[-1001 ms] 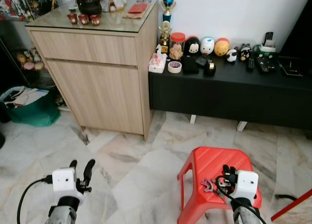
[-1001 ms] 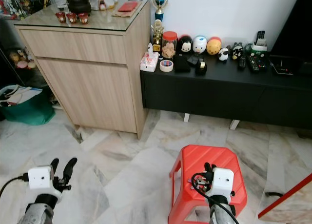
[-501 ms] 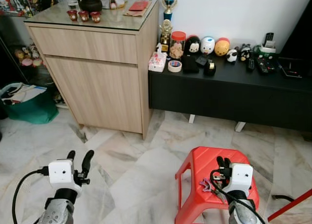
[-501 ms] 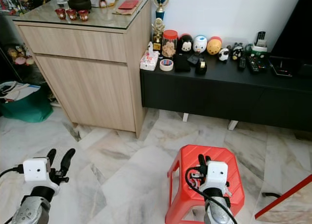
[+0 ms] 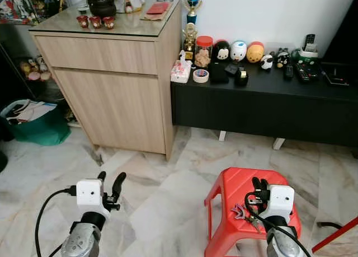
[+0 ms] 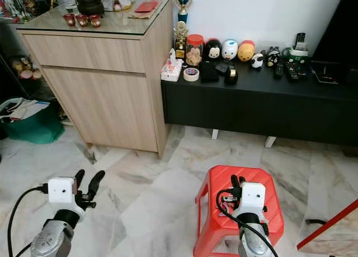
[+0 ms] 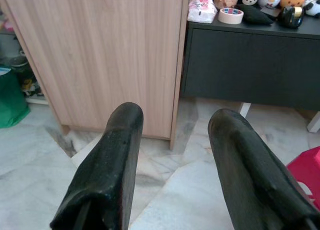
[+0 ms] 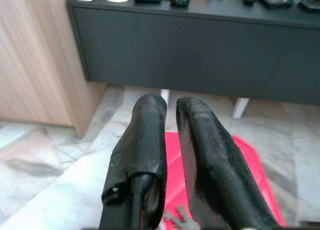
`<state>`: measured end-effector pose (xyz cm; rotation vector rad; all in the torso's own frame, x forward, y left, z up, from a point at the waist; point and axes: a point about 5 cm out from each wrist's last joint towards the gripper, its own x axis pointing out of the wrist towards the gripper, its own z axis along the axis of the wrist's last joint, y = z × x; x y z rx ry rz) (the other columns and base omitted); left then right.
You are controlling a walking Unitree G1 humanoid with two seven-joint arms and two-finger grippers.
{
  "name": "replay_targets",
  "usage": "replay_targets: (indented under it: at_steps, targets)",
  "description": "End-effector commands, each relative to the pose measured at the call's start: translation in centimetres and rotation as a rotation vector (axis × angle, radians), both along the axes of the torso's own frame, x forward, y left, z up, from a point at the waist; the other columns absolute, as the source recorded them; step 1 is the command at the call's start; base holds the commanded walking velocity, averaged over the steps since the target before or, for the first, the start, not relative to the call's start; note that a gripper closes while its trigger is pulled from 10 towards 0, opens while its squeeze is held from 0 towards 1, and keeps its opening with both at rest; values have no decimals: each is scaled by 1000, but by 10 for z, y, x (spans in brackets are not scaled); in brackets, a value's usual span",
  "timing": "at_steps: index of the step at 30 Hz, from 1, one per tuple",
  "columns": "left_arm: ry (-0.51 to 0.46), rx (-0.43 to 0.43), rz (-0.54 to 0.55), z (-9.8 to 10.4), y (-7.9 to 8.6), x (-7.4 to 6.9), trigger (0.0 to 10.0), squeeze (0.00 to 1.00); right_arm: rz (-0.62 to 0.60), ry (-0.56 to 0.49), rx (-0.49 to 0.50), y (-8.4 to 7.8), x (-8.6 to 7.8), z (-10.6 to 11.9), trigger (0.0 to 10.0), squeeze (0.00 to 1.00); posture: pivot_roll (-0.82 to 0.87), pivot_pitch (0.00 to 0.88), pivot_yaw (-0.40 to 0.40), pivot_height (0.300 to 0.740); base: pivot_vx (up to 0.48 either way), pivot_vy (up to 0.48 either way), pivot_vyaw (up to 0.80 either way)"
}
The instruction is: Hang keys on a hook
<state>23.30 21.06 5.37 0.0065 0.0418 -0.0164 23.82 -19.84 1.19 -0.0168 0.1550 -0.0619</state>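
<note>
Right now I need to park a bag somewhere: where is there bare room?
Bare marble floor lies between the wooden cabinet and the red stool. The black console is crowded with figurines and remotes; the stool holds keys beside the right tool.

Domestic interior. A pale marble-patterned tile floor [image 5: 168, 190] meets a white wall [image 5: 291, 10]. A light wooden cabinet [image 5: 112, 94] with a glass top stands at left, directly beside a long, low black sideboard [image 5: 263, 106] raised on white feet and crowded with small ornaments. A green bag [image 5: 33, 125] rests left of the cabinet. A red plastic stool [image 5: 235, 184] occupies the foreground.
</note>
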Motion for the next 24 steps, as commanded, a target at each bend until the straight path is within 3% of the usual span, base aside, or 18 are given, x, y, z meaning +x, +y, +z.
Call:
replay_targets:
  at_steps: [1, 7, 14, 24]
  targets:
    - [6, 12, 21, -1, 4, -4, 10000, 0, 15, 0, 4, -1, 0, 3, 10000, 0, 51, 0, -59, 734, 0, 0, 0]
    - [-8, 13, 50, 2, 6, -7, 10000, 0, 29, 16, 11, 1, -4, 3, 10000, 0, 50, 0, -61, 734, 0, 0, 0]
    - [21, 31, 11, -1, 8, -12, 10000, 0, -15, 41, 36, 1, -11, -1, 10000, 0, 27, 0, -27, 734, 0, 0, 0]
    - [8, 30, -24, 5, 0, -3, 10000, 0, -38, 59, 40, -1, -12, -1, 10000, 0, 33, 0, -25, 734, 131, 0, 0]
